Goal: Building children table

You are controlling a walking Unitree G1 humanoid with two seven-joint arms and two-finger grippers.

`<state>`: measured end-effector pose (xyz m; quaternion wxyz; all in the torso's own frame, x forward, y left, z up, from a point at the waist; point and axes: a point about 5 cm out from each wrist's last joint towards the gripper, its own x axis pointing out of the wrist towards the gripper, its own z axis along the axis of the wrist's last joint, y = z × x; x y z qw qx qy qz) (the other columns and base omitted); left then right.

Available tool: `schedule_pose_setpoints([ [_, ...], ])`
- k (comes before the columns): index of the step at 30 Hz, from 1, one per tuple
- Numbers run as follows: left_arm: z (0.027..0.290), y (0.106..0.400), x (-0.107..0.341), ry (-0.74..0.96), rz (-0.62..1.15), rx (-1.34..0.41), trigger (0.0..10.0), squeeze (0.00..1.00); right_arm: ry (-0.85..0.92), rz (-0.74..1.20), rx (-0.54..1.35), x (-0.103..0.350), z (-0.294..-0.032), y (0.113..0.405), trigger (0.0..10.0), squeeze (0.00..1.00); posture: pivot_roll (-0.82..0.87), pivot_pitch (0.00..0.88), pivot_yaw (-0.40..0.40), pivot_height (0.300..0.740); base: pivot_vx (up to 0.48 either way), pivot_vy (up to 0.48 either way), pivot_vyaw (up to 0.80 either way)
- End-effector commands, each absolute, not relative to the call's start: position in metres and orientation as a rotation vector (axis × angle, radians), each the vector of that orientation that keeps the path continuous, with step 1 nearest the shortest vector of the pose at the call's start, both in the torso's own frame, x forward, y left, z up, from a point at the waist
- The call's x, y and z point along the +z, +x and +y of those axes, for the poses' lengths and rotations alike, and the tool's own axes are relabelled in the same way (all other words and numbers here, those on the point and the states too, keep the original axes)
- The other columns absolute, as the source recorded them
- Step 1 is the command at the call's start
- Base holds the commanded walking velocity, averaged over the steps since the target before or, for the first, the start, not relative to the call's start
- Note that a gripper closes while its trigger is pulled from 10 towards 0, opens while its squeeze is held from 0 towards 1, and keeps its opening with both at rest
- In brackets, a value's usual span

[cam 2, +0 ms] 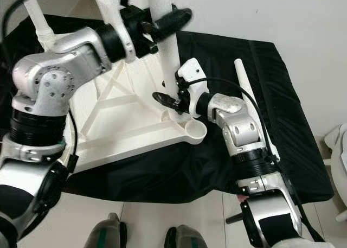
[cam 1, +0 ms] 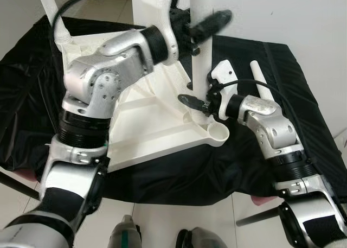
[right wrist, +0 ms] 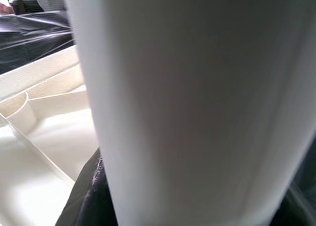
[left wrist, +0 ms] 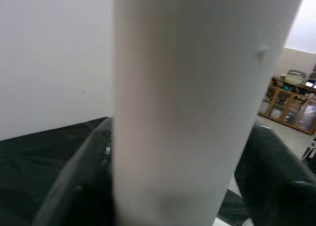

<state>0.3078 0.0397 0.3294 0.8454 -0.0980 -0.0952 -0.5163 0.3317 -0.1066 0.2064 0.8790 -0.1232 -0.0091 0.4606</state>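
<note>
Seating a leg in the overturned children's table

We hold the upright white leg [cam 1: 201,52] with both hands: the left hand [cam 1: 209,24] is clamped on it high up, the right hand [cam 1: 196,102] clamped low, just above the socket of the tabletop [cam 1: 154,126], which lies underside-up on the black sheet [cam 1: 255,166]. A spare leg [cam 1: 260,77] lies beyond our right hand. We judge the risk is tilt: if the two hands press unevenly, the leg could jam crooked in the socket or lever the light tabletop across the slippery sheet.

Both arms [cam 1: 108,80] raised, fingers [cam 1: 211,23] clamped.
</note>
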Motion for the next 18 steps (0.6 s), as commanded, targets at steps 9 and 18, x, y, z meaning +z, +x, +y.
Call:
schedule_pose_setpoints([
  [9,0.052,0.305,0.345,-0.341,-0.249,-1.161,10.0,0.0,-0.208,-0.042,0.898,0.211,-0.106,0.336,10.0,0.0,0.02,0.009,-0.046,0.74,0.0,0.0,0.0],
  [18,0.073,0.307,0.345,-0.383,-0.284,-1.072,10.0,0.0,-0.085,-0.069,0.76,0.211,-0.108,0.342,10.0,0.0,0.03,0.001,-0.044,0.74,0.0,0.0,0.0],
])
